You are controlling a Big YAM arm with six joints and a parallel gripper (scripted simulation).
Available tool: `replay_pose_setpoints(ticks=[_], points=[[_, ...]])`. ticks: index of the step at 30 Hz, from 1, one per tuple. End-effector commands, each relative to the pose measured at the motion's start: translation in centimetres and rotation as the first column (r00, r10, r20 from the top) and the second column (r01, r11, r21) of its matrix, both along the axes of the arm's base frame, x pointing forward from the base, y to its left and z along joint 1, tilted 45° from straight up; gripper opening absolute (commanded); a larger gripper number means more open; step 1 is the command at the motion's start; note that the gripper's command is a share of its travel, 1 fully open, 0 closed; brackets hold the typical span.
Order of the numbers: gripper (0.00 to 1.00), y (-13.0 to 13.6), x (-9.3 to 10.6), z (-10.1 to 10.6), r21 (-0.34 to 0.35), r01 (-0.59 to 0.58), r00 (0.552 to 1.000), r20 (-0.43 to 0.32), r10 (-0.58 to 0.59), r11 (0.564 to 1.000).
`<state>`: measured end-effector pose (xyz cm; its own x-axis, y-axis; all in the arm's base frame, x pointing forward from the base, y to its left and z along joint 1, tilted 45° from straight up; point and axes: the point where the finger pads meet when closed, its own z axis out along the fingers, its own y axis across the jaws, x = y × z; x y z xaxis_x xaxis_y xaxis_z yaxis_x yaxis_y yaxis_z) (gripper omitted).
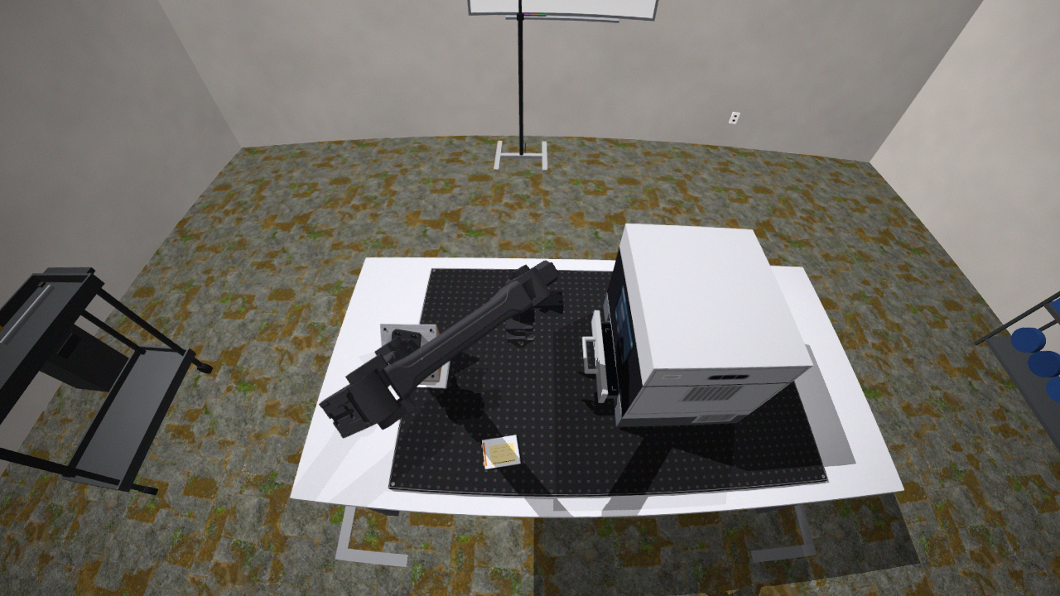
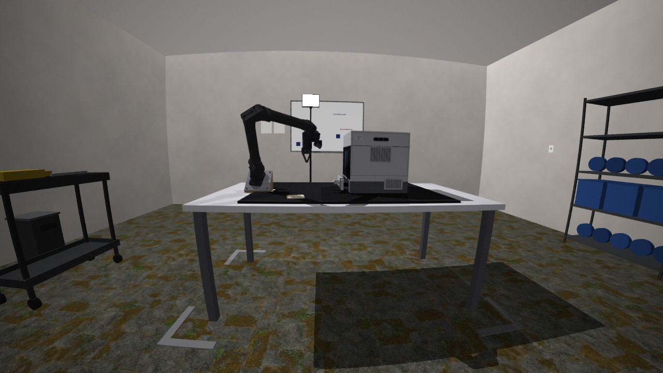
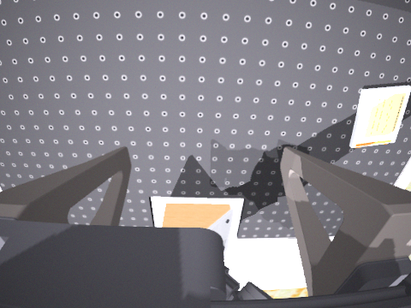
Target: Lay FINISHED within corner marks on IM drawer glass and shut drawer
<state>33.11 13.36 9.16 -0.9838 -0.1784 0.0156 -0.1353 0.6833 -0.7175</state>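
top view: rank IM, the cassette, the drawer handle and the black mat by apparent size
1. black mat
2. IM, though it stands taller, nearer the camera, which inflates it
3. cassette
4. drawer handle

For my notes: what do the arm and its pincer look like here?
A slim matte-black arm of boxy links, bolted to a pale square base plate. The pincer has two grey-brown, wedge-shaped fingers with open triangular cut-outs. No cables or markings visible.

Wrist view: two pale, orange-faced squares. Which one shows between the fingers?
The lower square, with a dark dot near its corner; the other square lies upper right, outside the fingers.
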Motion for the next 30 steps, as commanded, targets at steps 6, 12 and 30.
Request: replay_pose_setpoints(ticks=[6, 12, 30], points=[[0.80, 0.3, 6.1, -0.8, -0.003, -0.206, 0.967, -0.153, 0.203, 0.979], [0.72, 0.0, 8.0, -1.4, -0.009, -0.306, 0.926, -0.236, 0.295, 0.952], [0.40, -1.2, 15.5, -3.8, 0.055, -0.656, 0.615, -0.539, 0.575, 0.753]])
